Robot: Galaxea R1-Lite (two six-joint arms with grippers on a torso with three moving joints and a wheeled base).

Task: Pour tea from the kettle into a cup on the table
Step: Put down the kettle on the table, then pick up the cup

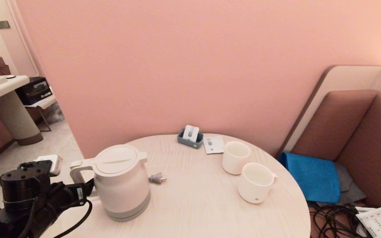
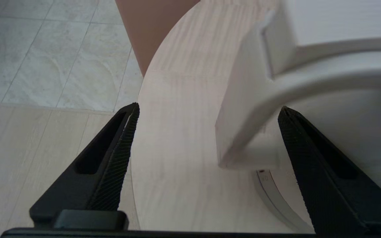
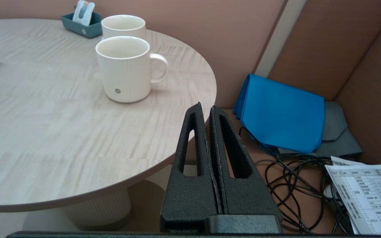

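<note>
The cream-white kettle (image 1: 121, 183) stands upright on the left of the round pale-wood table (image 1: 193, 211), its loop handle (image 2: 243, 109) turned toward the table's left edge. My left gripper (image 1: 84, 192) is at that handle. In the left wrist view the left gripper (image 2: 208, 107) is open wide, with the handle between the fingers and a gap on each side. The ribbed cup (image 1: 256, 182) with the grey dot stands upright at the right of the table, also in the right wrist view (image 3: 124, 69). My right gripper (image 3: 206, 107) is shut on nothing, just off the table's right edge.
A smooth plain cup (image 1: 235, 157) stands close behind the ribbed one. A grey-blue holder (image 1: 190, 137) and a card (image 1: 213, 144) sit at the back, and a loose plug (image 1: 157, 178) lies beside the kettle. Right of the table are a blue cloth (image 1: 313, 175), tangled cables (image 1: 332, 218) and a printed sheet (image 1: 379, 221).
</note>
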